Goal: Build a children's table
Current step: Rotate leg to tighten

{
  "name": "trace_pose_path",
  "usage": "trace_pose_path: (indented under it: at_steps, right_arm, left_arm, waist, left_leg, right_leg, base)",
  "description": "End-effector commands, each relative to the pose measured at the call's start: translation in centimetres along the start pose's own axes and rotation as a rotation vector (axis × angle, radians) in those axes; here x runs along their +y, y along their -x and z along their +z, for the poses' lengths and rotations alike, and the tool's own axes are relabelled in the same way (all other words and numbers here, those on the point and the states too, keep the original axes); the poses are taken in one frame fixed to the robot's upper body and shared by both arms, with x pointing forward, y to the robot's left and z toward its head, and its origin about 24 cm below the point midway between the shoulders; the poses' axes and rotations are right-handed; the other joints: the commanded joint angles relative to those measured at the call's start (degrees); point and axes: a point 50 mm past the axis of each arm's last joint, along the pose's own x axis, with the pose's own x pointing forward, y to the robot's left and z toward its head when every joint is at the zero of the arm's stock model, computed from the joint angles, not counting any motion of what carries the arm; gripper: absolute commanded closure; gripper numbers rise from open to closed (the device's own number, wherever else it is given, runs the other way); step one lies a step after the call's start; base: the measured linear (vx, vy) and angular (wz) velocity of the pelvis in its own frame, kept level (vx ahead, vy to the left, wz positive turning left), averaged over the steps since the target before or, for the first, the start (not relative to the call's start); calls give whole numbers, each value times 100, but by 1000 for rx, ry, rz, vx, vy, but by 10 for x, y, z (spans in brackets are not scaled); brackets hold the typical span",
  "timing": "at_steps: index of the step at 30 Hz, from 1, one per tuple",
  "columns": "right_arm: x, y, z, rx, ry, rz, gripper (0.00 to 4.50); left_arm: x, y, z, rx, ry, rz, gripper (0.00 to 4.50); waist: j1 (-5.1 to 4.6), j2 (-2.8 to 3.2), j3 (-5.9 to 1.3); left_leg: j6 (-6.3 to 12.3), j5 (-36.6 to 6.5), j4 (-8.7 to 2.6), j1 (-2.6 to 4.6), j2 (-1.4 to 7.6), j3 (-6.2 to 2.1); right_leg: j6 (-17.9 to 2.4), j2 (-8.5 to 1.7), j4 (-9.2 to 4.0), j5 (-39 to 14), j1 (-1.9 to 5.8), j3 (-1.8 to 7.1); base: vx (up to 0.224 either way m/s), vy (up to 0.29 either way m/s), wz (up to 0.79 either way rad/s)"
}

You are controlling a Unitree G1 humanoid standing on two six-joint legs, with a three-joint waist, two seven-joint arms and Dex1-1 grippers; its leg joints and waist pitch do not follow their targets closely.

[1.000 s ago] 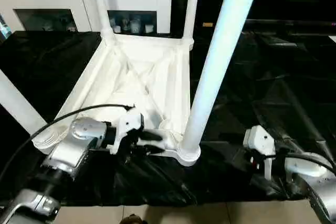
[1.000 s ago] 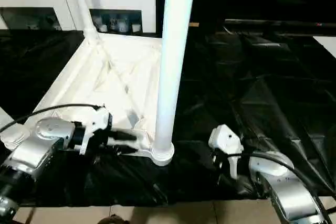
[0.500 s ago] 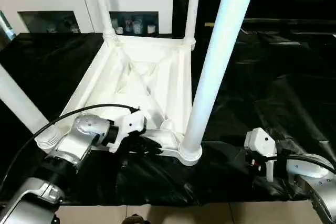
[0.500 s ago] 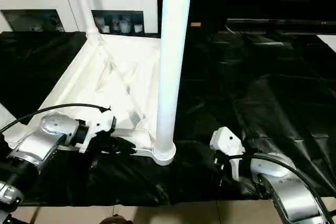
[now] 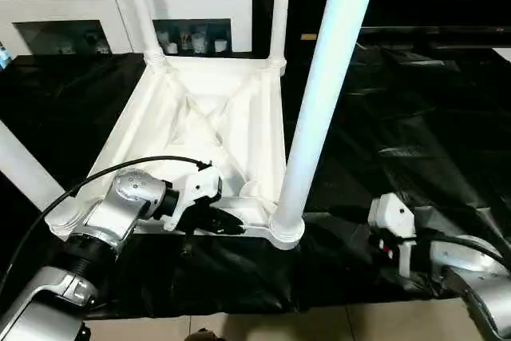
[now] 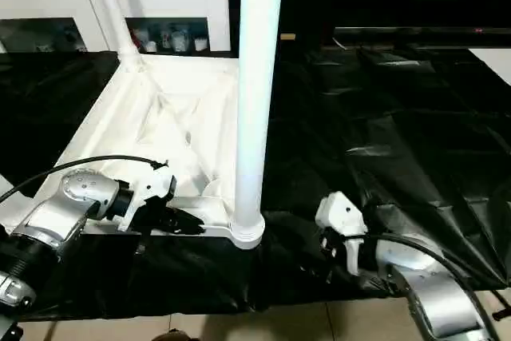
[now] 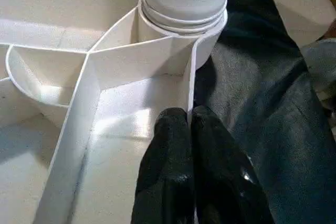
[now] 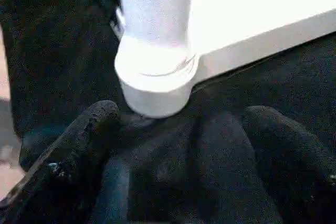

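The children's table (image 5: 200,117) lies upside down on a black cloth, white and rimmed. Its legs stand up from the corner sockets: the near-right leg (image 5: 323,93), near-left leg (image 5: 24,169) and two far legs (image 5: 137,5). My left gripper (image 5: 230,224) is at the near rim, just left of the near-right socket (image 7: 184,19). Its black fingers (image 7: 173,145) are shut on the thin rim wall (image 7: 192,77). My right gripper (image 8: 184,124) hovers open above the cloth, right of that socket (image 8: 155,80), holding nothing.
A white cabinet (image 5: 80,5) with glass doors stands behind the work surface. Wrinkled black cloth (image 5: 415,117) covers the surface to the right. The cloth's front edge and the floor (image 5: 239,329) lie just below my arms.
My left gripper has closed onto the table's near rim. The right gripper has stayed open in place. The camera has shifted a little.
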Motion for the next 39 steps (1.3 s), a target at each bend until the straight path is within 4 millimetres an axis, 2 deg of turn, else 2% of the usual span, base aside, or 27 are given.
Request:
trace_pose_path:
  at_steps: [1,5,7,8,9,10,11,12,14,15,16,17,18,21,22,25,27,29,31,33,39]
  right_arm:
    - [-4,0,11,-41,7,-18,15]
    - [0,-15,13,-50,4,20,15]
    - [-2,-21,14,-50,20,11,15]
    - [-3,-23,15,-50,30,3,15]
    - [-6,-26,16,-45,41,-18,15]
    - [-7,-28,16,-43,45,-25,15]
    - [-14,-33,17,-30,59,-53,15]
    - [-17,-35,18,-25,64,-63,15]
    - [-26,-41,20,-12,69,-95,15]
    - [-31,-44,21,-2,78,-111,15]
    - [-33,-45,22,3,85,-117,15]
    - [-36,-47,25,-2,87,-113,15]
    - [-37,-48,26,-6,82,-103,15]
    - [-38,-50,26,-6,82,-83,15]
    - [-38,-50,26,-5,82,-83,31]
    - [-38,-52,26,-11,74,-47,49]
    - [-39,-54,25,-3,77,-22,77]
    - [-40,-56,23,5,77,-5,97]
    - [-41,-58,23,8,76,9,97]
    - [-42,-59,23,7,74,20,128]
    - [-43,-64,24,10,66,55,173]
  left_arm:
    - [1,1,-6,37,31,73,450]
    - [-1,-15,0,-41,62,194,450]
    - [-3,-19,3,-59,54,213,450]
    - [-3,-20,4,-63,52,217,450]
    - [-4,-21,5,-70,53,227,450]
    - [-4,-22,5,-71,53,230,450]
    - [-6,-25,7,-78,56,238,450]
    - [-7,-26,7,-82,59,237,450]
    - [-10,-29,8,-92,68,229,450]
    - [-12,-30,8,-91,70,217,450]
    - [-13,-30,8,-87,71,214,450]
    - [-15,-30,8,-81,70,210,450]
    - [-15,-30,7,-79,69,210,450]
    - [-16,-30,6,-72,71,208,450]
    - [-16,-30,6,-72,71,208,450]
    - [-15,-29,6,-62,70,209,450]
    - [-15,-29,6,-57,69,209,450]
    - [-14,-28,7,-53,67,207,450]
    - [-12,-27,8,-47,60,203,450]
    - [-12,-26,7,-41,54,193,450]
    - [-10,-22,6,-22,47,185,450]
  waist:
    - [12,-10,-283]
    - [-4,-54,-269]
    - [-25,-126,-273]
    - [-36,-99,-271]
    - [-45,-97,-278]
    - [-65,-142,-274]
    - [-85,-148,-272]
    - [-101,-220,-259]
    - [-97,-181,-268]
    - [-107,-242,-270]
    - [-110,-221,-267]
    - [-102,-248,-279]
    - [-105,-241,-285]
    - [-98,-253,-292]
    - [-99,-273,-292]
    - [-95,-277,-276]
    - [-98,-275,-273]
    - [-103,-276,-280]
    - [-109,-279,-279]
    - [-109,-280,-275]
    - [-111,-295,-274]
  left_leg:
    - [352,-953,-450,81,537,-225]
    - [339,-971,-453,75,541,-212]
    - [370,-841,-447,52,528,-203]
    - [386,-741,-446,47,515,-208]
    - [388,-724,-438,49,513,-203]
    - [406,-671,-428,47,500,-194]
    - [423,-647,-424,45,489,-189]
    - [437,-641,-430,47,488,-174]
    - [398,-604,-423,56,498,-180]
    - [406,-542,-425,68,502,-167]
    - [412,-472,-429,51,500,-179]
    - [468,-355,-412,58,498,-162]
    - [534,-266,-407,56,495,-160]
    - [644,-146,-389,51,492,-158]
    - [667,-123,-386,48,490,-155]
    - [663,-276,-388,51,487,-148]
    - [609,-322,-400,62,498,-152]
    - [600,-311,-393,60,494,-149]
    - [605,-313,-391,62,490,-145]
    - [586,-336,-395,62,493,-146]
    - [583,-358,-396,65,490,-144]
  right_leg:
    - [-1594,-660,-457,1,153,327]
    - [-1582,-660,-472,-199,148,324]
    - [-1542,-658,-476,-191,160,318]
    - [-1483,-642,-476,-197,151,317]
    - [-1470,-642,-471,-174,152,318]
    - [-1457,-633,-463,-144,145,319]
    - [-1467,-638,-470,-188,140,317]
    - [-1452,-629,-492,-283,134,315]
    - [-1459,-640,-472,-373,129,312]
    - [-1459,-621,-465,-290,124,313]
    - [-1471,-620,-443,-212,131,310]
    - [-1477,-616,-418,34,132,309]
    - [-1478,-610,-402,253,132,311]
    - [-1499,-613,-374,585,145,308]
    - [-1497,-611,-372,629,149,306]
    - [-1496,-624,-410,325,148,304]
    - [-1484,-616,-414,216,142,304]
    - [-1514,-620,-406,251,144,302]
    - [-1538,-617,-406,275,139,304]
    - [-1545,-618,-412,234,143,309]
    - [-1552,-621,-416,174,142,307]
  base:
    - [0,0,0]
    - [0,0,0]
    - [0,0,0]
    - [0,0,0]
    - [0,0,0]
    - [0,0,0]
    - [0,0,0]
    - [0,0,0]
    - [0,0,0]
    - [0,0,0]
    - [0,0,0]
    - [0,0,0]
    - [0,0,0]
    - [0,0,0]
    - [0,0,0]
    - [0,0,0]
    - [0,0,0]
    - [0,0,0]
    - [0,0,0]
    - [0,0,0]
    - [0,0,0]
